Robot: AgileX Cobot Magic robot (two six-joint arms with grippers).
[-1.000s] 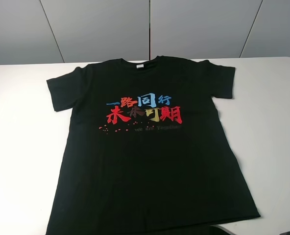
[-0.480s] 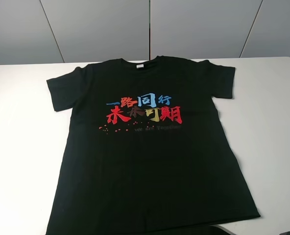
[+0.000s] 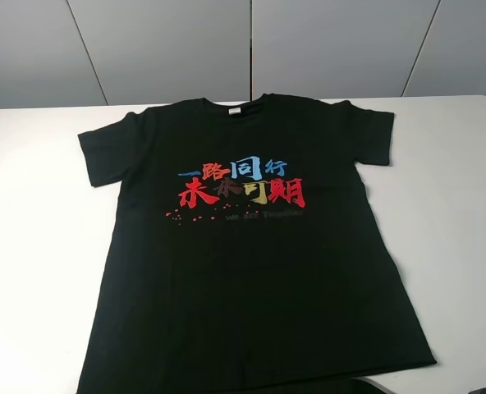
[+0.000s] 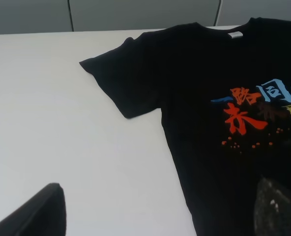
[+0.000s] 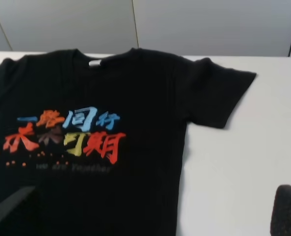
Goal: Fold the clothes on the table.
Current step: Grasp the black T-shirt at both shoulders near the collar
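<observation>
Nothing has moved; shirt (image 3: 251,279) flat on table (image 3: 38,246); wrist views alone show left gripper (image 4: 158,196), right gripper (image 5: 158,199) spread wide.

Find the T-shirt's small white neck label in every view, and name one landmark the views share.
Exterior high: the neck label sits in the collar, upper middle of the picture.
Left wrist: the neck label is at the collar, beyond the red and blue characters.
Right wrist: the neck label is at the collar, beyond the blue characters.
Shared landmark: the coloured chest print, toward the hem from the label in all three.
</observation>
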